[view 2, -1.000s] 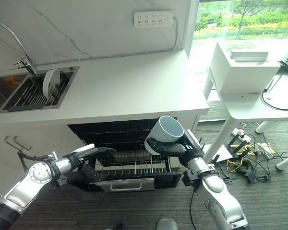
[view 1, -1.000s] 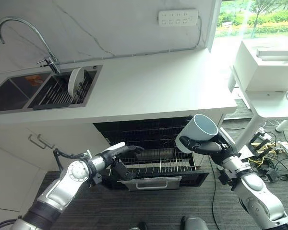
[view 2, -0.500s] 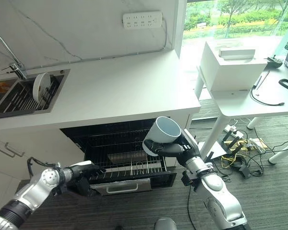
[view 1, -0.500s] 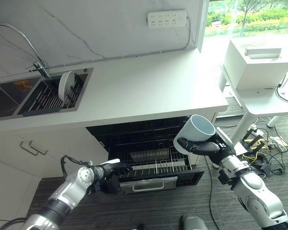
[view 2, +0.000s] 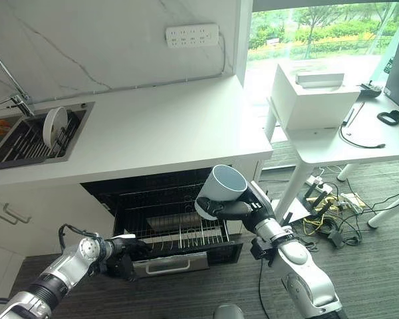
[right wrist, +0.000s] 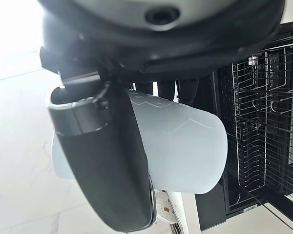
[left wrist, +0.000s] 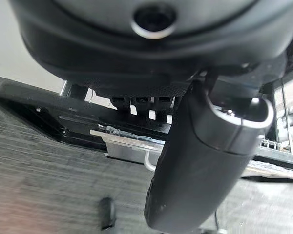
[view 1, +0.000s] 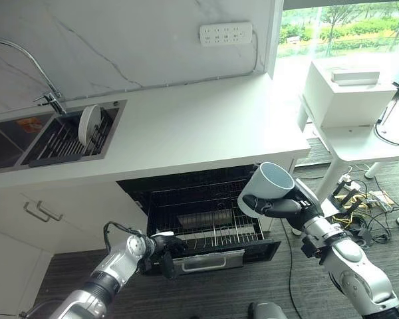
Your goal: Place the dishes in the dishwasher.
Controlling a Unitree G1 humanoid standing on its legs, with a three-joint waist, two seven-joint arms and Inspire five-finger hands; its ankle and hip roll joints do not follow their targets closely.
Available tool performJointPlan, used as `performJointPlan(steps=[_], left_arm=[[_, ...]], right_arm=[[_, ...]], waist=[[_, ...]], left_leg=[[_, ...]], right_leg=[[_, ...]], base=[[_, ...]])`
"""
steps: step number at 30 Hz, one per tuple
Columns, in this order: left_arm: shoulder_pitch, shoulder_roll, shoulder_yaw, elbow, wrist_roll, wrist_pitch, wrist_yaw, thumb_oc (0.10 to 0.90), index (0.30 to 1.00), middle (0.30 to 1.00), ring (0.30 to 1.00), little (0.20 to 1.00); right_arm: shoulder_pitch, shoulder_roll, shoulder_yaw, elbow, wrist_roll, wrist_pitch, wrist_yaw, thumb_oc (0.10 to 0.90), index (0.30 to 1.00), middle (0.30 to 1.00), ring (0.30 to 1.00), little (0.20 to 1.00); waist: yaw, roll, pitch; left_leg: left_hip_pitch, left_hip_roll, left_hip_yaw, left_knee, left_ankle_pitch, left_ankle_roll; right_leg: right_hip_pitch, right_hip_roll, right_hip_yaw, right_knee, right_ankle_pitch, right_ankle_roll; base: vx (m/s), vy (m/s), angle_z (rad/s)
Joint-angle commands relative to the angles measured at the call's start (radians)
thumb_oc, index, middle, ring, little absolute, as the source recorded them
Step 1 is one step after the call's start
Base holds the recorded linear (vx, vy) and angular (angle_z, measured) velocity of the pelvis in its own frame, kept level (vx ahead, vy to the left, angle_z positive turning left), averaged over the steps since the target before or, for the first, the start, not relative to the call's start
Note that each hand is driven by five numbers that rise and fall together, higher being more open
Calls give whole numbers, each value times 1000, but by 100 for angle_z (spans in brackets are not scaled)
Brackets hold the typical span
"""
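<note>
My right hand point(view 1: 284, 206) has fingers curled round the white mug point(view 1: 266, 189), tilted, mouth toward 1 o'clock, above the pulled-out dishwasher rack point(view 1: 216, 230) at its 3 o'clock end. My left hand point(view 1: 161, 250) is at the rack's 8 o'clock corner beside the front handle point(view 1: 200, 264); its fingers are spread open. White plate point(view 1: 88, 124) stands in the sink rack point(view 1: 63, 139).

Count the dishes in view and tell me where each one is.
2. A mug is held in the right hand above the pulled-out dishwasher rack. A plate stands on edge in the sink rack. More may be hidden deeper inside the dishwasher.
</note>
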Motion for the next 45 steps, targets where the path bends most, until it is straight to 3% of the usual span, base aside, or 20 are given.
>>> performJointPlan(steps=[1, 7, 8, 11, 12, 16, 17, 19, 23, 25, 26, 34, 41, 45], left_arm=[[113, 20, -85, 1, 50, 97, -345, 800, 900, 900, 900, 900], [124, 110, -125, -149, 213, 125, -542, 800, 900, 900, 900, 900], [119, 160, -132, -248, 271, 154, -662, 800, 900, 900, 900, 900], [110, 196, -109, -384, 292, 208, -758, 800, 900, 900, 900, 900], [113, 211, -84, -421, 244, 215, -715, 800, 900, 900, 900, 900], [125, 241, 96, -539, -89, 237, -376, 800, 900, 900, 900, 900], [139, 264, 202, -592, -283, 225, -229, 800, 900, 900, 900, 900], [151, 287, 323, -626, -475, 201, -118, 800, 900, 900, 900, 900], [186, 279, 476, -633, -698, 100, 75, 800, 900, 900, 900, 900], [230, 215, 559, -651, -847, -37, 230, 800, 900, 900, 900, 900], [244, 189, 575, -660, -892, -75, 270, 800, 900, 900, 900, 900], [223, -45, 582, -701, -1122, -286, 481, 800, 900, 900, 900, 900], [260, -83, 579, -720, -1161, -305, 483, 800, 900, 900, 900, 900], [262, -83, 572, -723, -1178, -314, 471, 800, 900, 900, 900, 900]], right_arm=[[-149, 39, -50, -101, 5, -75, 17, 400, 300, 300, 300, 300], [-161, 18, -65, -102, 15, -68, 5, 400, 300, 300, 300, 300], [-164, 10, -60, -102, 14, -68, -11, 400, 300, 300, 300, 300], [-161, 13, -56, -101, 4, -73, -26, 400, 300, 300, 300, 300], [-157, 8, -59, -103, 5, -74, -29, 400, 300, 300, 300, 300], [-110, -8, -89, -110, -20, -84, -28, 400, 300, 300, 300, 300], [-83, -24, -121, -108, -27, -91, -17, 400, 300, 300, 300, 300], [-59, -38, -152, -100, -40, -95, -9, 400, 300, 300, 300, 300], [-49, -36, -175, -58, -91, -87, -8, 400, 300, 300, 300, 300], [-60, -31, -179, -4, -150, -63, -20, 400, 300, 300, 300, 300], [-62, -27, -182, 16, -165, -60, -21, 400, 300, 300, 300, 300], [-154, 22, -109, 261, -280, -37, -75, 400, 300, 300, 300, 300], [-157, 40, -64, 366, -307, 0, -75, 400, 300, 300, 300, 300], [-174, 45, -50, 454, -317, -25, -78, 400, 300, 300, 300, 300]], waist=[[-13, -19, -14], [-3, -14, 0], [5, -13, 2], [14, -13, 4], [18, -13, 5], [33, -14, 4], [41, -13, 4], [52, -13, 4], [71, -17, -1], [93, -27, -7], [98, -30, -8], [144, -73, 9], [161, -91, 21], [173, -94, 24]], left_leg=[[-11, 39, -11, 95, -171, 18], [-17, 34, -20, 95, -172, 20], [-20, 31, -26, 95, -172, 20], [-22, 28, -33, 95, -171, 18], [-23, 27, -34, 95, -170, 18], [-26, 25, -40, 95, -164, 14], [-27, 24, -43, 95, -161, 12], [-27, 23, -45, 95, -158, 10], [-29, 21, -53, 95, -155, 6], [-36, 17, -70, 95, -152, 4], [-37, 16, -75, 95, -152, 3], [-59, 13, -116, 95, -148, -7], [-58, 4, -136, 95, -151, -3], [-60, 11, -139, 95, -148, -7]], right_leg=[[63, -31, 20, -93, -33, 137], [66, -33, 11, -93, -36, 138], [67, -36, 4, -93, -36, 140], [71, -40, -9, -93, -37, 141], [73, -41, -13, -93, -36, 140], [79, -48, -29, -93, -35, 140], [81, -51, -34, -93, -33, 140], [86, -57, -41, -93, -31, 140], [92, -66, -53, -93, -32, 140], [95, -73, -66, -93, -35, 135], [96, -74, -68, -93, -36, 133], [91, -84, -96, -93, -33, 120], [96, -75, -97, -93, -34, 115], [97, -75, -104, -93, -35, 113]], base=[[0, 0, 0], [-4, 4, 2], [-15, 9, 6], [-12, 2, 8], [-9, -3, 5], [-1, -5, 12], [17, 3, 15], [24, 8, 12], [25, 7, 14], [28, -9, 14], [24, -17, 18], [-15, -39, 11], [-1, -43, 9], [2, -25, 2]])
